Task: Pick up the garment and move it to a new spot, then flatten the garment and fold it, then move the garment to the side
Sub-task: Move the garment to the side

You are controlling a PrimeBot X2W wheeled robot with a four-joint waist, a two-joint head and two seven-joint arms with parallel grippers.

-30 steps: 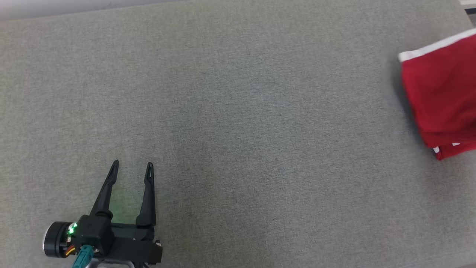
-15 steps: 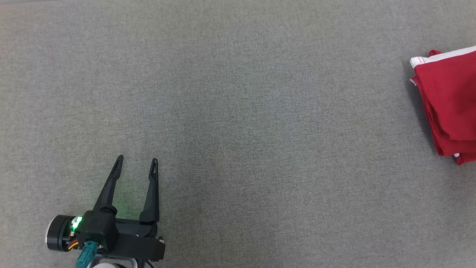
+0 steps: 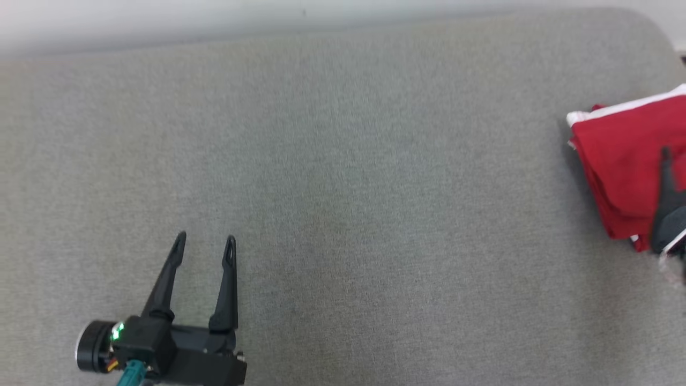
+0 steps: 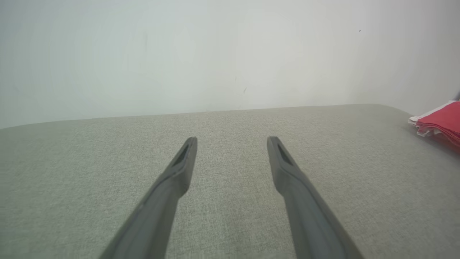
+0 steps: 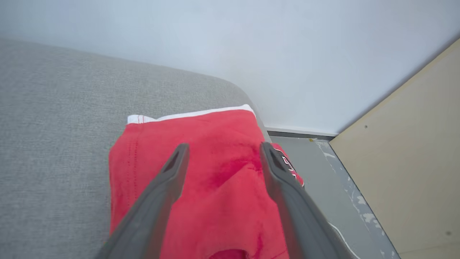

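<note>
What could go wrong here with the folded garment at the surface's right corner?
1. The folded garment lies at the grey surface's rounded corner, one side seemingly past the edge above the floor; it could slide off.
2. The open right gripper hangs just over it; a finger may snag the top layer on retreat and undo the fold.

Found the garment [image 3: 616, 166] at the right end of the padded surface [image 3: 343, 187], near its back corner. Saw the left gripper [image 3: 206, 236] at front left, the right gripper [image 5: 222, 145] above the garment, the wall [image 5: 215, 43] behind.
</note>
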